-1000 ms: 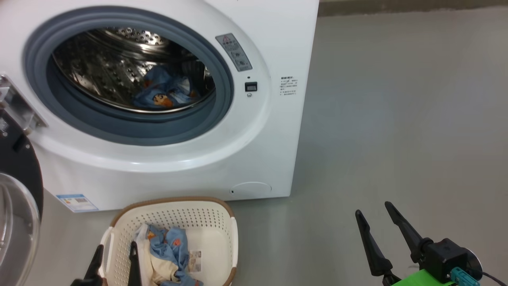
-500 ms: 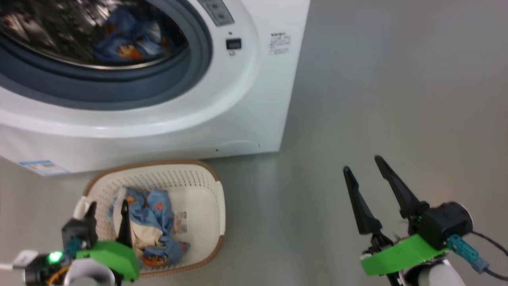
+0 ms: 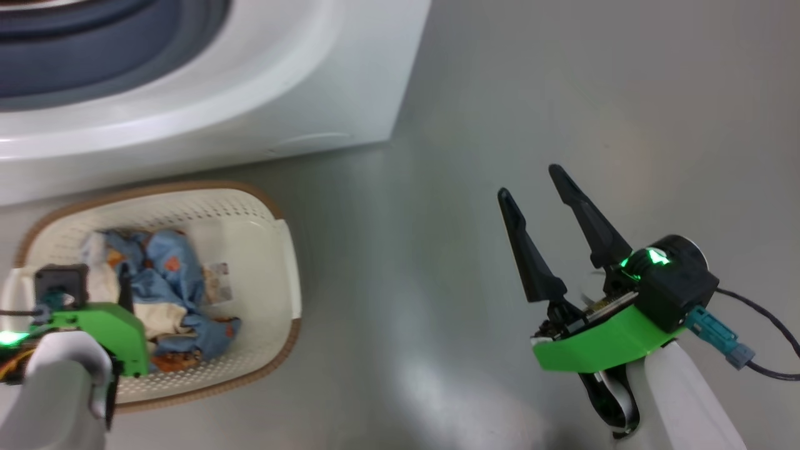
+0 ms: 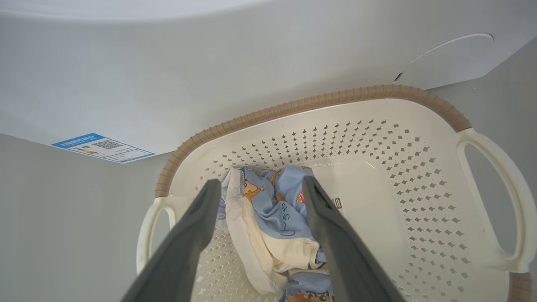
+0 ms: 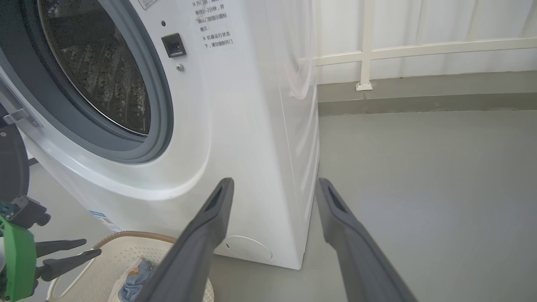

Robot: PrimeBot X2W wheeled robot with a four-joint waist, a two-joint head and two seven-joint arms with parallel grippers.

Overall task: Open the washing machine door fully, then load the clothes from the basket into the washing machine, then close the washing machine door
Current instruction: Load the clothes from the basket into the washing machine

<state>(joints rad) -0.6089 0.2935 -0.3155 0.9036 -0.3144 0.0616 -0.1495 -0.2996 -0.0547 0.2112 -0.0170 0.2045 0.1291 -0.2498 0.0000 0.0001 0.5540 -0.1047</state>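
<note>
Obs., loading step.

L tool (image 4: 260, 186): fingers were seen spread apart, w/ nothing clamped. It was held over the basket (image 4: 319, 100), tips pointed down into it. The clothes (image 4: 277, 209) were framed btwn the two fingers in the L wrist view. Contact btwn fingers and cloth could not be told.

Clothes were found bunched in the robot's L half of the basket: light blue fabric w/ orange/brown figures, mixed w/ cream-white cloth. A label (image 3: 217, 281) on the basket bottom was noted just beside the pile. Basket was set on the floor (image 3: 562, 94), just in front of the washing machine (image 5: 251, 126), near the blue label (image 4: 102, 147) at the machine's lower corner.

R tool (image 3: 528, 180): fingers were seen wide apart and empty. It was held over bare floor, well apart from the basket, to the R of the machine's front corner. In the R wrist view it was pointed toward that lower corner.

Machine opening was uncovered; grey gasket (image 5: 161, 105) and steel drum (image 5: 96, 71) were exposed. Part of the washing machine door (image 5: 11, 163), a black rim section, was noted at the edge of the R wrist view, swung clear of the opening. How far it was swung could not be told. A white railing (image 5: 365, 46) was recorded behind the machine.
</note>
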